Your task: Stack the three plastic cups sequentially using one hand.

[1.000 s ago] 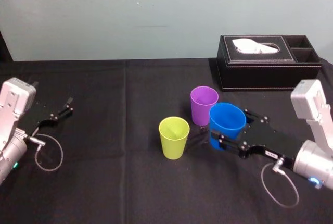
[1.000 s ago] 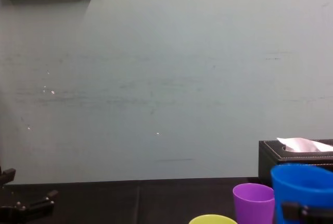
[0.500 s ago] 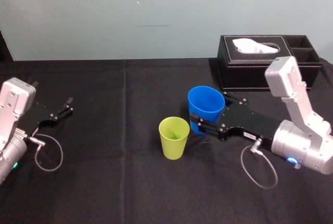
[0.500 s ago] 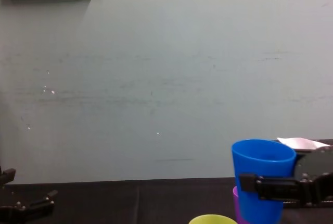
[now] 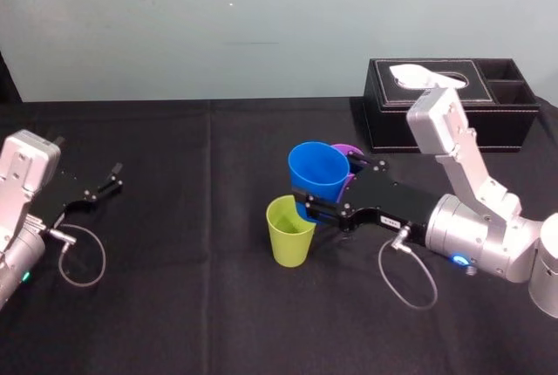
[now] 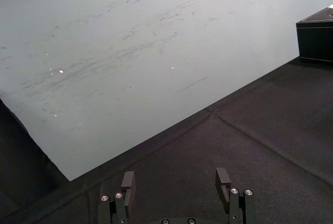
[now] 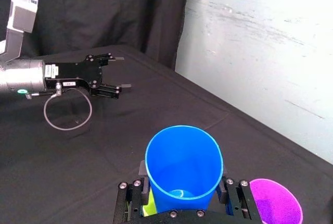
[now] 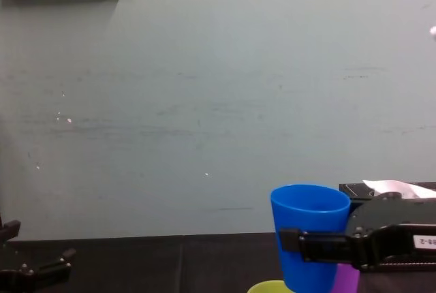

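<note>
**Blue cup held over the yellow-green cup, purple cup largely hidden**

The purple cup (image 5: 350, 152) shows only a sliver of rim in the head view, behind the blue cup (image 5: 318, 174). In the chest view the lower frame edge cuts off the blue cup's base and all but the rim of the yellow-green cup (image 5: 290, 234). Whether those two touch cannot be told.

The right gripper (image 5: 324, 190) is clamped on the blue cup's lower wall, one finger on each side, holding it clear of the counter (image 5: 192, 305). The cup stands close to upright, long axis near vertical, mouth up and narrow base down. Its base is over the right part of the yellow-green cup's mouth. The yellow-green cup stands upright on the counter, mouth up, just beside the purple one.

The left gripper (image 5: 103, 185) is parked at the far left with its fingers apart, well away from the cups.
</note>
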You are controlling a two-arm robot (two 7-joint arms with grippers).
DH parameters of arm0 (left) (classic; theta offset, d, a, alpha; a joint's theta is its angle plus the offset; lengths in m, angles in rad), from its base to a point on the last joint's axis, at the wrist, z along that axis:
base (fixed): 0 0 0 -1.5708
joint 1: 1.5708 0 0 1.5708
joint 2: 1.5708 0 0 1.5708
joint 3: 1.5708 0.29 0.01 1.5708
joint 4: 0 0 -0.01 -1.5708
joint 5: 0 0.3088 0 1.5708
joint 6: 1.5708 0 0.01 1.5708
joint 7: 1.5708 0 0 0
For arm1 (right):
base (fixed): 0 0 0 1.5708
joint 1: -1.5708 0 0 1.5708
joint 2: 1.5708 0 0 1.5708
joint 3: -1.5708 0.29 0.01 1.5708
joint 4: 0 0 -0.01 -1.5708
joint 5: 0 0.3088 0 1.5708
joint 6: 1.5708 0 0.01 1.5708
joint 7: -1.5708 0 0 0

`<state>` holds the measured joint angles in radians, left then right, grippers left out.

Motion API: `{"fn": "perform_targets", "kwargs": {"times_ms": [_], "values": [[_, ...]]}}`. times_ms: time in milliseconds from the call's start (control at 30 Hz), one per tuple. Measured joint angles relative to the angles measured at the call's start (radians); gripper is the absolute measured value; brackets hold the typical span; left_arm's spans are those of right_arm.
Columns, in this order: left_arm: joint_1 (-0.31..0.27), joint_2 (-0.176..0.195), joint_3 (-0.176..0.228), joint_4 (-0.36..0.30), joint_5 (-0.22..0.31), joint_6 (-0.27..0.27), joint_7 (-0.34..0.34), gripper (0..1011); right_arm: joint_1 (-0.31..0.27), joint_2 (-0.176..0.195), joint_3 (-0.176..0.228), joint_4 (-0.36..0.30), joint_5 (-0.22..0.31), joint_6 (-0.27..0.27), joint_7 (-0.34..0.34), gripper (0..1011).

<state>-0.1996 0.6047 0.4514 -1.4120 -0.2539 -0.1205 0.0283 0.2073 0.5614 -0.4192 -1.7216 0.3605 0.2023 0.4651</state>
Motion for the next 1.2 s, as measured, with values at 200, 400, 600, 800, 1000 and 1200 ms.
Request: {"fn": "perform_targets", "kwargs": {"times_ms": [200, 400, 600, 800, 1000, 1200], "values": [[0.0, 0.0, 0.0, 0.0, 0.0, 0.0, 0.0, 1010, 0.013, -0.012, -0.016, 0.01, -0.008, 0.005, -0.003, 722], [0.0, 0.0, 0.0, 0.0, 0.0, 0.0, 0.0, 1010, 0.019, -0.02, -0.029, 0.021, -0.018, 0.005, -0.004, 722], [0.0, 0.0, 0.0, 0.0, 0.0, 0.0, 0.0, 1010, 0.026, -0.027, -0.037, 0.032, -0.024, 0.003, -0.002, 722], [0.0, 0.0, 0.0, 0.0, 0.0, 0.0, 0.0, 1010, 0.031, -0.033, -0.043, 0.037, -0.03, 0.002, 0.0, 722], [0.0, 0.0, 0.0, 0.0, 0.0, 0.0, 0.0, 1010, 0.035, -0.038, -0.048, 0.042, -0.035, 0.001, 0.001, 722], [0.0, 0.0, 0.0, 0.0, 0.0, 0.0, 0.0, 1010, 0.041, -0.045, -0.054, 0.052, -0.042, 0.0, 0.002, 722]]}}
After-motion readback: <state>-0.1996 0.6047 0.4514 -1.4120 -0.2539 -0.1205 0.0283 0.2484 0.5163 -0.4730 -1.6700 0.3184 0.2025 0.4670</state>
